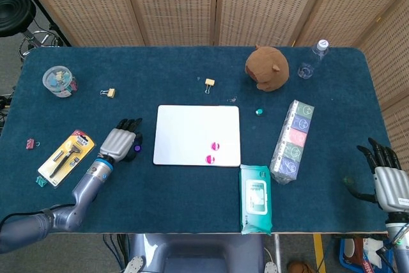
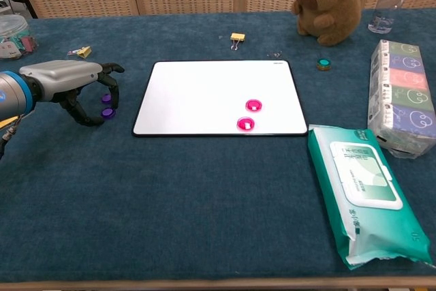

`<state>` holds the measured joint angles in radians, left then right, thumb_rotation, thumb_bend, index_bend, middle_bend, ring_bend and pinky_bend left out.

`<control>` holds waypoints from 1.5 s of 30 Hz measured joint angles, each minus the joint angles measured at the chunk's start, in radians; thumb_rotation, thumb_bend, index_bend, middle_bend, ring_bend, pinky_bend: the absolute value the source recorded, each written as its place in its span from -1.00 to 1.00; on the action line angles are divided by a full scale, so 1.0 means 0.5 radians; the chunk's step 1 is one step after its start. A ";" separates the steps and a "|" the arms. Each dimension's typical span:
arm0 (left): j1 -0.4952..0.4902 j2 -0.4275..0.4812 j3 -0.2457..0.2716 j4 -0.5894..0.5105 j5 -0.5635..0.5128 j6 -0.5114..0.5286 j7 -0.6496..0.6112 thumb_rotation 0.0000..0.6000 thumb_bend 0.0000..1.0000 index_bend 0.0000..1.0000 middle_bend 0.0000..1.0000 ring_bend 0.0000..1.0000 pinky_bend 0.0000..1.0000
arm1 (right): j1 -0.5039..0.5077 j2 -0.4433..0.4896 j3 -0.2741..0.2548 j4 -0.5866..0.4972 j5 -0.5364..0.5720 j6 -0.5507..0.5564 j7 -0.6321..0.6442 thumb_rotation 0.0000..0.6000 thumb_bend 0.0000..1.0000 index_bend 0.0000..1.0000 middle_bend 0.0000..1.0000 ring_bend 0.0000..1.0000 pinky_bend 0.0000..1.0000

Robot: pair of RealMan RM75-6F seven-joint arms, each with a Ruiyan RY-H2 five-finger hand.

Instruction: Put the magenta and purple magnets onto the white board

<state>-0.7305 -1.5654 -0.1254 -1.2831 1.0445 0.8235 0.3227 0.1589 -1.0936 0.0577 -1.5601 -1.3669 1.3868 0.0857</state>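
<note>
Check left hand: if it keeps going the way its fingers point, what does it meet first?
Probably the purple magnets right at the left hand fingertips; beyond them, the white board edge. Contact cannot be judged from these views.

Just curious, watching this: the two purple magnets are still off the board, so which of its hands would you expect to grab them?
Probably the left hand: its fingers curl right over the purple magnets, beside the white board. The right hand is open at the table's far edge.

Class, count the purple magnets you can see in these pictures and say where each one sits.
2. Both purple magnets lie on the cloth just left of the white board, beneath the left hand's fingers. None seems hidden.
</note>
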 measured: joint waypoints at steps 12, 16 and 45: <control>0.000 -0.011 -0.001 -0.003 0.010 0.025 -0.016 1.00 -0.39 0.14 -1.00 -1.00 -1.00 | -0.015 0.005 0.022 0.000 -0.010 -0.015 0.010 1.00 -1.00 -0.70 -1.00 -1.00 -1.00; -0.002 0.016 -0.016 -0.057 0.025 0.042 -0.031 1.00 -0.39 0.15 -1.00 -1.00 -1.00 | -0.018 0.006 0.030 0.001 -0.006 -0.020 0.012 1.00 -1.00 -0.71 -1.00 -1.00 -1.00; -0.327 -0.215 -0.075 -0.284 -0.309 0.106 0.545 1.00 -0.39 0.14 -1.00 -1.00 -1.00 | -0.031 0.013 0.073 0.027 0.005 -0.068 0.066 1.00 -1.00 -0.72 -1.00 -1.00 -1.00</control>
<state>-0.8941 -1.6730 -0.1628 -1.4251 0.8898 0.8766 0.5950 0.1435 -1.0869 0.0941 -1.5464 -1.3642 1.3526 0.1185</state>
